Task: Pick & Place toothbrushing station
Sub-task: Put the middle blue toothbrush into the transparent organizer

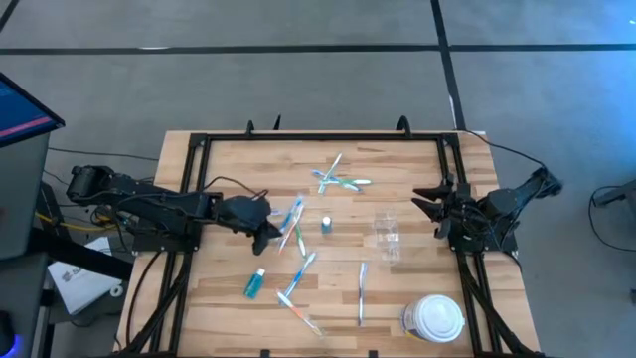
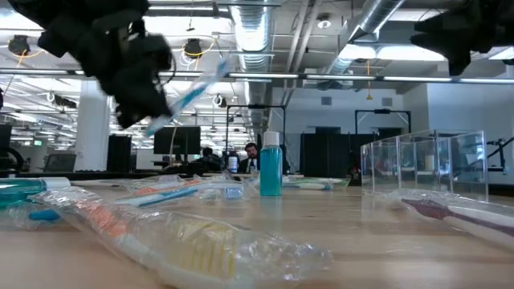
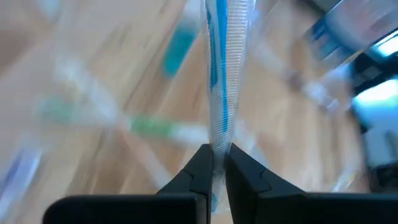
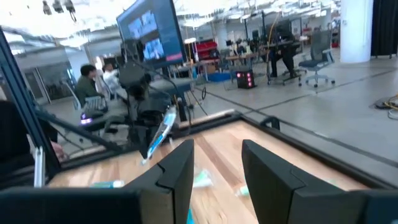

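My left gripper (image 1: 268,224) is shut on a blue-and-white toothbrush (image 1: 293,219) in a clear wrapper, above the middle of the table; it also shows in the low view (image 2: 193,90). A small clear plastic box with compartments stands right of centre. A teal tube (image 1: 326,224) stands upright between them, and another (image 1: 255,284) lies near the front left. More toothbrushes lie at the far middle (image 1: 338,180) and near the front (image 1: 298,288). My right gripper (image 1: 429,204) waits open at the table's right edge. My left gripper pinches one end of the wrapped toothbrush (image 3: 217,146) between its two fingers (image 3: 200,168). The fingers come from the table's left and lie along the brush, which sticks out ahead of them. The brush is lifted clear of the table and slants upward (image 2: 205,79).
A large white round lidded container (image 1: 434,318) stands at the front right. Another toothbrush (image 1: 361,292) lies in front of the box. A black frame rail (image 1: 318,139) runs around the table. People sit in the room beyond.
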